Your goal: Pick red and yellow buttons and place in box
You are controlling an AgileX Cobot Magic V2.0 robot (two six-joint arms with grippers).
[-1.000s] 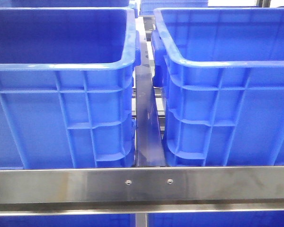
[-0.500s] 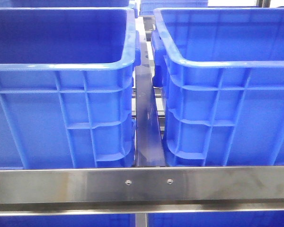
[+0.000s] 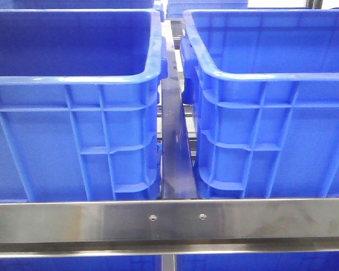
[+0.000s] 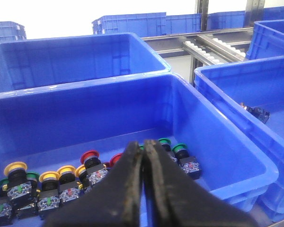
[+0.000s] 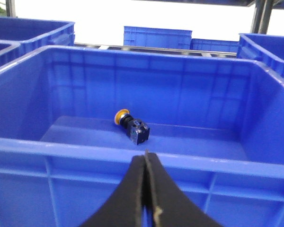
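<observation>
Front view shows only two blue crates, the left crate [image 3: 73, 79] and the right crate [image 3: 271, 73], standing side by side behind a steel rail [image 3: 169, 221] with a dark bar [image 3: 174, 147] between them; no arm and no button shows here. Left wrist view: the left gripper [image 4: 143, 156] has its jaws pressed together and empty, poised above the near wall of the supply crate [image 4: 227, 156]. On that crate's floor, beyond and below the fingertips, lies a row of push buttons: a red button [image 4: 90, 156] just to one side of the jaws, yellow buttons [image 4: 49, 177] further along the same row, green buttons [image 4: 180, 149] on the other side. The left arm is plainly the nearer one for a pick, and would need to open first. Right wrist view: the right gripper [image 5: 146, 158] is likewise closed on nothing, outside the near rim of the receiving box [image 5: 132, 153], where one yellow button [image 5: 131, 125] lies on its side, cap away from its black body.
</observation>
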